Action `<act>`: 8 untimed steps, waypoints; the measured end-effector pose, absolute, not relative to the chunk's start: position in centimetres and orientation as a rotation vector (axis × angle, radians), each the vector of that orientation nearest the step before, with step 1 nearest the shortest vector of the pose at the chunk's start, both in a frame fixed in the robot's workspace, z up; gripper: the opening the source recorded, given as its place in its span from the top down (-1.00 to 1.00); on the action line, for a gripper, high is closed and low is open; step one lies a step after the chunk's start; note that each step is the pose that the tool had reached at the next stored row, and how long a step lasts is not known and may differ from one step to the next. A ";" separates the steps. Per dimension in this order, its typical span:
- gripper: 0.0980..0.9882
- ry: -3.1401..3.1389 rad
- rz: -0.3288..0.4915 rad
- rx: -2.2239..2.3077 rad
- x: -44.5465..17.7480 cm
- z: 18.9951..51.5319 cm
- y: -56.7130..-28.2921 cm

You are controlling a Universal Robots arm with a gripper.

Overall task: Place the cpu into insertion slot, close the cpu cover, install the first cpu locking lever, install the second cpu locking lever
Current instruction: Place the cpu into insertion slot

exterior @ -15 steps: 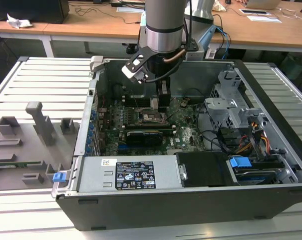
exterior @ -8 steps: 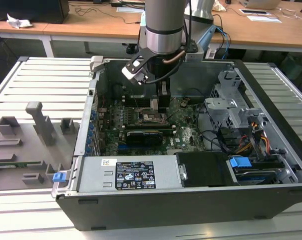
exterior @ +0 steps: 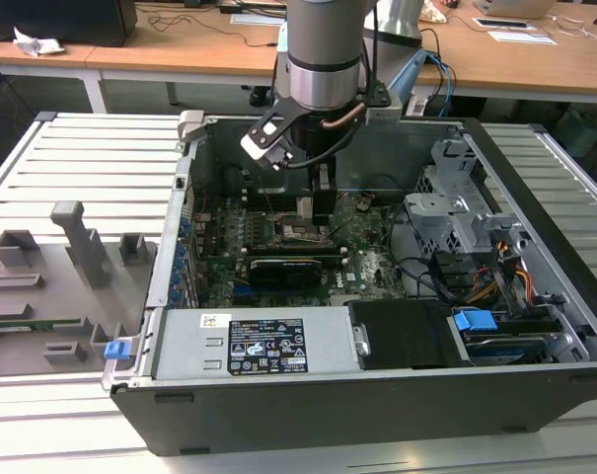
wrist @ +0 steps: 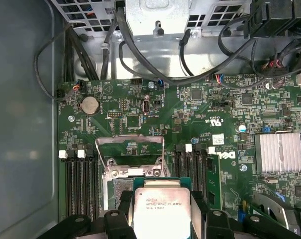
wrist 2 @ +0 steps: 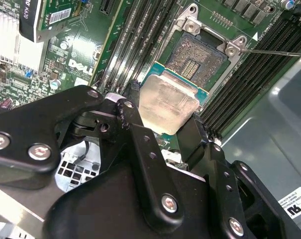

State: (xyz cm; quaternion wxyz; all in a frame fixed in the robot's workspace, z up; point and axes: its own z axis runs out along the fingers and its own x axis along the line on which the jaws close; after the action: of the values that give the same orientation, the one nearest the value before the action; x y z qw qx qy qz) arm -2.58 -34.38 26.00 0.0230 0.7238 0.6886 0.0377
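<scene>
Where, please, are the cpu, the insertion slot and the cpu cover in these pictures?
the cpu [wrist 2: 167, 102]: second wrist view, middle of its silvery metal face.
the insertion slot [wrist 2: 197, 57]: second wrist view, its dark centre.
the cpu cover [wrist: 129, 140]: first wrist view, frame bar farthest from the cpu.

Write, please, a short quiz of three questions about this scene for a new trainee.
1. True or false: the cpu lies seated in the insertion slot.
2. What does the pincer grip? A) a cable B) the cpu C) a memory card
3. Fill in: the cpu cover stands ____ (open or shut).
Key: 1 false; 2 B; 3 open.
</scene>
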 end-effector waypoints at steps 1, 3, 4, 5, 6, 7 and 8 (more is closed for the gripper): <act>0.00 2.132 0.117 2.241 -2.6 25.9 -34.4; 0.00 2.132 0.117 2.241 -2.6 25.9 -34.4; 0.00 2.132 0.117 2.241 -2.6 25.8 -34.4; 0.00 2.132 0.117 2.241 -2.6 25.7 -34.4; 0.00 2.132 0.117 2.241 -2.6 25.7 -34.4; 0.00 2.132 0.117 2.241 -2.6 25.6 -34.4; 0.00 2.132 0.117 2.241 -2.6 25.6 -34.4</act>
State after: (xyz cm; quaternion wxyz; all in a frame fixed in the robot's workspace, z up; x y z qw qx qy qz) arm -2.57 -34.38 25.56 0.0230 0.7238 0.6886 0.0378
